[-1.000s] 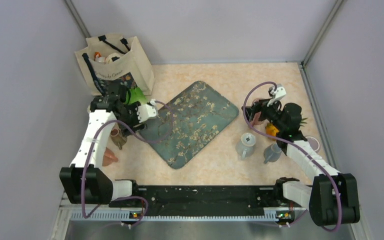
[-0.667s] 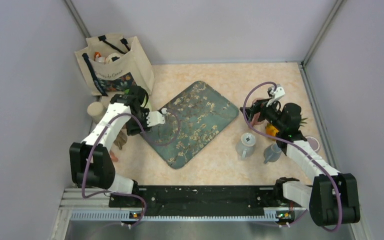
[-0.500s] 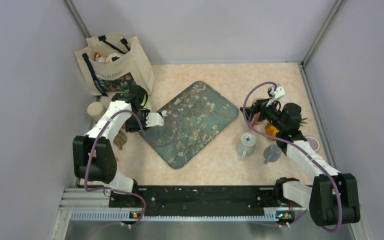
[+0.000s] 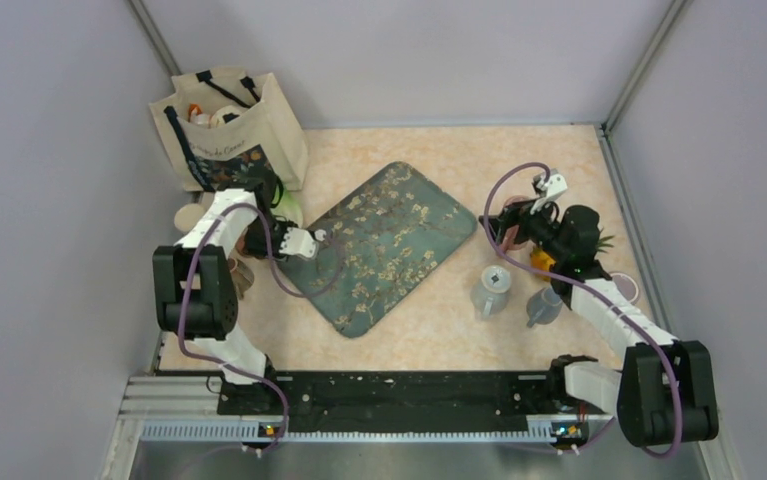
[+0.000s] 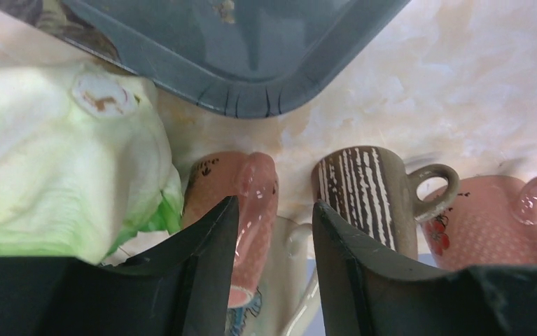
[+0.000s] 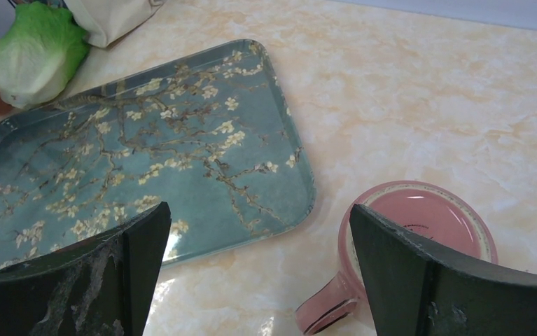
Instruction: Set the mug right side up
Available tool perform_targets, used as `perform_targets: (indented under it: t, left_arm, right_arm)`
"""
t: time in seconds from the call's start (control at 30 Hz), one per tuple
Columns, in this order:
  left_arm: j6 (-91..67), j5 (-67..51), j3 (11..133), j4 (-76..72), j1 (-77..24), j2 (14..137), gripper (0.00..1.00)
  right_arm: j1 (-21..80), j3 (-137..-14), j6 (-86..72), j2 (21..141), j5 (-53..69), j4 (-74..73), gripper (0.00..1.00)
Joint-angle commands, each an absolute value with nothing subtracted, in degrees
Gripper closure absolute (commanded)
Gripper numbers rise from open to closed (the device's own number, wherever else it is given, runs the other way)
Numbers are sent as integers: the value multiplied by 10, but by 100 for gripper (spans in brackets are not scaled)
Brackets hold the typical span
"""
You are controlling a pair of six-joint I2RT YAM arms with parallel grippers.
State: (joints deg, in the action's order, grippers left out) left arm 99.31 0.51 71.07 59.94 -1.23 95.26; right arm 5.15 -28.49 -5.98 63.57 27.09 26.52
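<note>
- At the left corner of the teal blossom-print tray [image 5: 251,42], by the pale green cabbage [image 5: 55,154], the left gripper [image 5: 274,206] has its fingers apart astride the glossy pink paw-print mug [image 5: 241,185], probably lining up a grasp.
- The mug's rim is hidden, so I can't tell which way up it is.
- The brown striped mug [image 5: 363,189] and pink dotted mug [image 5: 489,217] are cut off below.
- The right gripper [image 6: 258,210] looks idle, fingers wide apart, above the upside-down pink mug [image 6: 419,220].

Between the left gripper's [image 5: 274,206] black fingers [image 5: 202,280] is a glossy pink mug [image 5: 244,192] with dark paw prints. Right of it are a brown mug [image 5: 363,189] striped white and a dotted pink mug [image 5: 489,224]. Left of it is a pale green cabbage [image 5: 55,154]. Ahead of the right gripper [image 6: 258,210] is a teal tray [image 6: 146,161] with white blossoms on brown branches.
</note>
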Motion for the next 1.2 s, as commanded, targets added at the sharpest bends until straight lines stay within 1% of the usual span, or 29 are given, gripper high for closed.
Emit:
perform_targets:
  t: [0.0,0.17,0.53,0.63,0.67,0.7,0.83,0.87,1.03,1.17]
  left_arm:
    - [1028,-11,726,588,-12,978,52]
    - [1054,24,708,568,-10,990,54]
    - [1111,86,692,526,-6,1017,51]
    - [1121,88,681,511,-5,1020,53]
    - [1124,88,676,505,-5,1020,56]
    - [1128,89,671,497,-5,1019,62]
    - [1119,86,669,494,-5,1016,96]
    - [1109,78,676,503,-6,1014,100]
    - [1027,50,719,561,-11,1004,100]
    - [869,-12,798,602,-13,1005,100]
  right_arm:
    - [55,-293,-50,652,274,267,1]
    - [56,-297,-48,657,280,268,1]
    - [56,-289,-53,657,289,286,1]
    - [55,-287,-55,657,289,289,1]
    - [56,-287,-56,657,290,290,1]
    - [56,-287,-56,657,291,290,1]
    - [55,-287,-57,655,292,289,1]
    - [55,-288,-57,655,293,287,1]
    - [56,-298,-67,655,301,278,1]
    - [67,-333,-81,659,304,232,1]
